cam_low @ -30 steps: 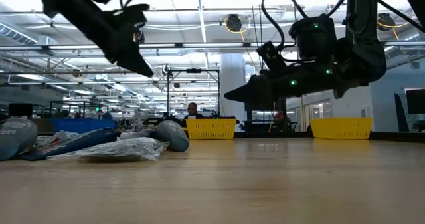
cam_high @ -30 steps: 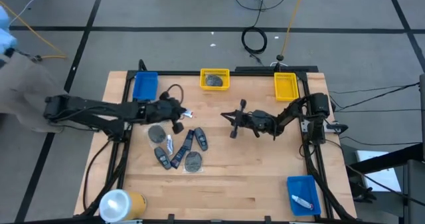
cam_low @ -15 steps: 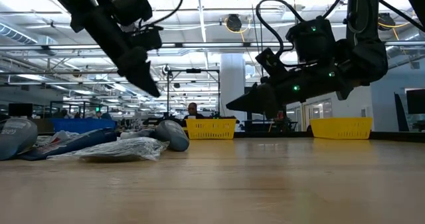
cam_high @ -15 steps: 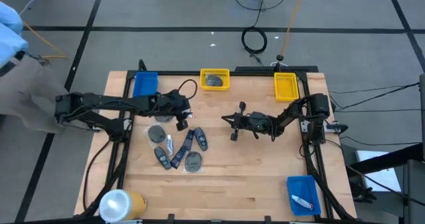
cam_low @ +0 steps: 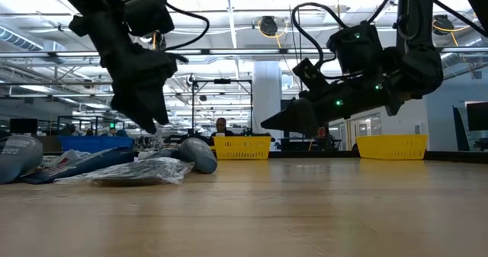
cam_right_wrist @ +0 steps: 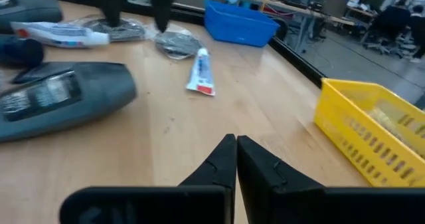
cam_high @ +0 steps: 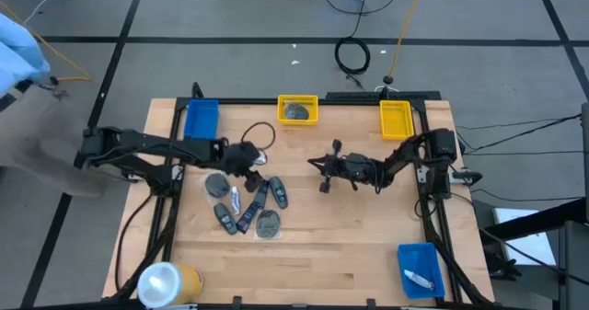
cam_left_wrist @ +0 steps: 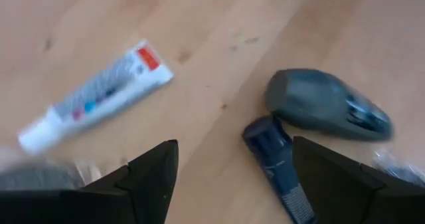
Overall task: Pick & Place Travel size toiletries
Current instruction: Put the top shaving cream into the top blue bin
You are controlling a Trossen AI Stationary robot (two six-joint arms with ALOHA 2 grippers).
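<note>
The travel size toiletries [cam_high: 245,204] lie in a loose heap on the table's left half: grey discs, black oblong pieces and a white tube. Another white tube [cam_left_wrist: 93,94] lies alone at the heap's far side, also in the right wrist view [cam_right_wrist: 200,71]. My left gripper [cam_left_wrist: 232,177] hangs open above the heap's far edge [cam_high: 252,172], pointing down, with the end of a dark blue oblong piece showing between its fingers. It touches nothing. A dark grey piece [cam_left_wrist: 325,106] lies just ahead of it. My right gripper [cam_right_wrist: 236,159] is shut and empty above the table's middle [cam_high: 318,166].
Along the far edge stand a blue bin [cam_high: 201,119], a yellow bin [cam_high: 297,99] with a grey item in it, and a second yellow bin [cam_high: 395,119]. A blue bin [cam_high: 419,257] at the near right holds a white tube. A yellow roll [cam_high: 166,282] lies at the near left.
My left gripper has come down toward the heap, tipped from a slant to point more steeply down, and opened. The toiletries have stayed where they were.
</note>
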